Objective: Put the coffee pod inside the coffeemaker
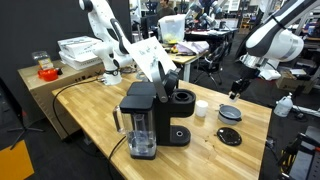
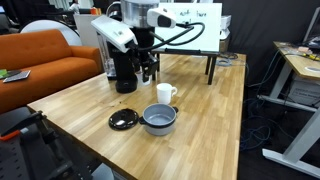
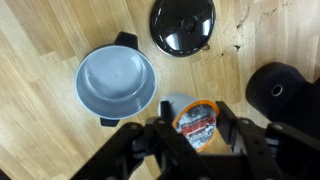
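Light wooden table (image 2: 205,130) carries everything. Black plastic coffeemaker (image 1: 150,112), tall boxy part with clear tank plus shorter round-topped cylinder, stands upright. Grey round pot (image 3: 117,82) with black handles lies near flat black disc lid (image 3: 183,25), not touching. White round cup (image 2: 165,93) near pot. Robotiq gripper (image 3: 197,128) raised above table near pot and cup; fingers seemingly clamped on small pale coffee pod (image 3: 197,115) with orange-printed top.
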Available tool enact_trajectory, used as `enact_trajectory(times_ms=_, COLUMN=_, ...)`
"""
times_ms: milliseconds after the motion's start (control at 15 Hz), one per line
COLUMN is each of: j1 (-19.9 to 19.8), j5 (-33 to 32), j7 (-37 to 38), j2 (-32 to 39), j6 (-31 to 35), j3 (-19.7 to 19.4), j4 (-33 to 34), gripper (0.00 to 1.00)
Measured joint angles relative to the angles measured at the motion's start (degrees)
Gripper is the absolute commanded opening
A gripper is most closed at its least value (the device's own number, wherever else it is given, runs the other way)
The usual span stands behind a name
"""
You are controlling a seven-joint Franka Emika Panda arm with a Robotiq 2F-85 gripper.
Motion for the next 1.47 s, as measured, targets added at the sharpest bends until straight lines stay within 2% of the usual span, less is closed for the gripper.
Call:
enact_trajectory(times_ms=133, j1=0.0, j5=2.6, j7=0.0, j2=-0.8, j6=0.2, j3=0.0, j4=-0.1, gripper=0.23)
enact_trajectory(times_ms=200, j1=0.0, j5=3.8, j7=0.0, j2=-1.3, j6=0.2, j3=0.0, j4=-0.4, gripper=0.48)
enact_trajectory(times_ms=733, j1=0.1, j5=5.5, j7=0.0, j2=-2.5, j6=0.2, j3=0.0, j4=-1.4, gripper=0.48)
enact_trajectory(times_ms=800, j1=0.1, j5=5.5, j7=0.0, j2=-2.5, j6=0.2, j3=0.0, j4=-1.4, gripper=0.23)
enact_trajectory(times_ms=1067, j1=0.3, j5=5.5, j7=-0.3, j2=-2.5, j6=0.0, j3=0.4, j4=-1.0, gripper=0.23)
enact_trajectory(times_ms=1467, j1=5.1, j5=4.0, j7=-0.6, j2=-2.6, j6=-1.5, j3=1.4, j4=3.4, gripper=0.23)
